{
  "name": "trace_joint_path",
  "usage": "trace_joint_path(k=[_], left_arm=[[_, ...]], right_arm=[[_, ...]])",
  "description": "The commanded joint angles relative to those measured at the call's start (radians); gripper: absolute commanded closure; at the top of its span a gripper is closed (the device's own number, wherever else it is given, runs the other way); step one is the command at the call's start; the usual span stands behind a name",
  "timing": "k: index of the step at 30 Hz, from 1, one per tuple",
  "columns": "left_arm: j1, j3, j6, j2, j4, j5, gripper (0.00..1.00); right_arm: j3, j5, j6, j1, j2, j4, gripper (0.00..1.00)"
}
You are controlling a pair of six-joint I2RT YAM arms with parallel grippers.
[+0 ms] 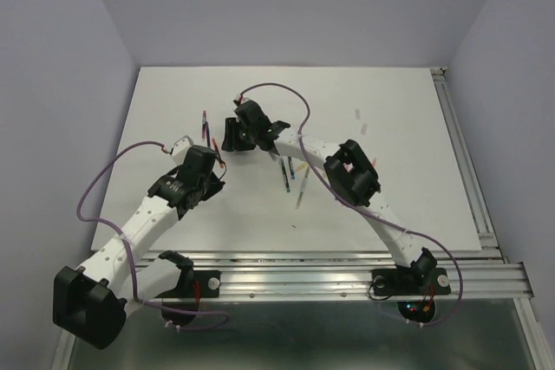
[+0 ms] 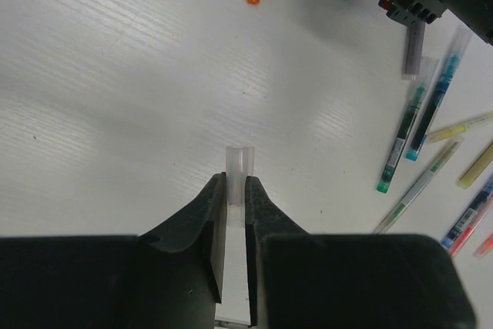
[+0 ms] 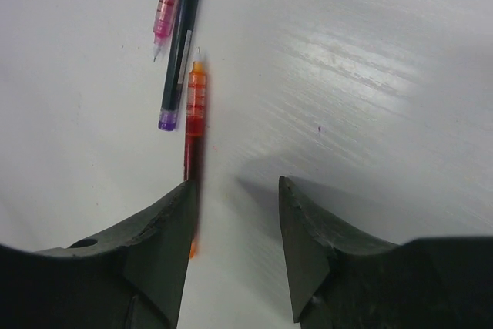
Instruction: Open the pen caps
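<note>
My left gripper (image 2: 236,188) is shut on a pale translucent pen cap (image 2: 239,161); the cap's open end sticks out past the fingertips, above the white table. In the top view the left gripper (image 1: 215,171) sits left of centre. My right gripper (image 3: 235,190) is open and empty, low over the table, with an uncapped orange-red pen (image 3: 195,113) lying along its left finger (image 3: 166,221). In the top view the right gripper (image 1: 230,138) is just beyond the left one. A red pen (image 1: 205,124) lies to its left.
A pink pen (image 3: 166,5) and a dark purple-ended pen (image 3: 179,52) lie beyond the right gripper. Several green, blue and yellow pens (image 2: 416,125) lie to the right of the left gripper, also visible in the top view (image 1: 293,179). Two small pale pieces (image 1: 362,123) lie at the back right.
</note>
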Motion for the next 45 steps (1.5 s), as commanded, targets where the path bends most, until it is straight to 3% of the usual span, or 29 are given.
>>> trace_joint_path(k=[1, 7, 10, 11, 14, 19, 23, 24, 29, 32, 33, 36, 41, 45], left_arm=[[-0.003, 0.008, -0.001, -0.033, -0.017, -0.028, 1.0], [-0.004, 0.016, 0.012, -0.027, 0.015, 0.022, 1.0], [-0.007, 0.03, 0.022, -0.018, 0.035, 0.041, 1.0], [-0.01, 0.034, 0.022, -0.014, 0.043, 0.052, 1.0], [-0.048, 0.059, 0.023, 0.026, 0.103, 0.07, 1.0], [-0.179, 0.232, 0.026, 0.239, 0.184, 0.029, 1.0], [-0.242, 0.459, 0.072, 0.503, 0.206, 0.001, 1.0], [-0.262, 0.556, 0.103, 0.608, 0.233, 0.001, 1.0], [-0.294, 0.916, 0.204, 0.948, 0.267, 0.013, 1.0], [-0.296, 1.222, 0.244, 1.187, 0.236, 0.079, 1.0], [-0.296, 1.392, 0.249, 1.3, 0.212, 0.098, 1.0], [-0.297, 1.668, 0.258, 1.487, 0.216, 0.199, 1.0], [-0.297, 1.642, 0.138, 1.565, 0.489, 0.415, 0.98], [-0.3, 1.676, 0.072, 1.634, 0.544, 0.408, 0.98]], right_arm=[[-0.071, 0.067, -0.015, 0.008, -0.12, -0.007, 0.47], [-0.494, 0.03, -0.091, 0.008, -0.469, 0.156, 0.43], [-0.732, 0.111, -0.085, 0.008, -0.669, 0.176, 0.37], [-0.786, 0.14, -0.075, 0.006, -0.726, 0.177, 0.34], [-0.985, 0.298, 0.029, -0.003, -0.927, 0.104, 0.0], [-1.276, 0.513, 0.244, -0.1, -1.276, -0.017, 0.0], [-1.34, 0.689, 0.333, -0.164, -1.465, -0.256, 0.0], [-1.347, 0.796, 0.411, -0.172, -1.494, -0.305, 0.0], [-1.394, 0.962, 0.416, -0.183, -1.625, -0.399, 0.0], [-1.4, 1.021, 0.416, -0.186, -1.659, -0.43, 0.0], [-1.4, 1.039, 0.416, -0.189, -1.666, -0.435, 0.0], [-1.397, 1.052, 0.461, -0.192, -1.671, -0.468, 0.0], [-1.438, 1.021, 0.487, -0.192, -1.697, -0.441, 0.0], [-1.486, 0.978, 0.472, -0.192, -1.729, -0.407, 0.0]])
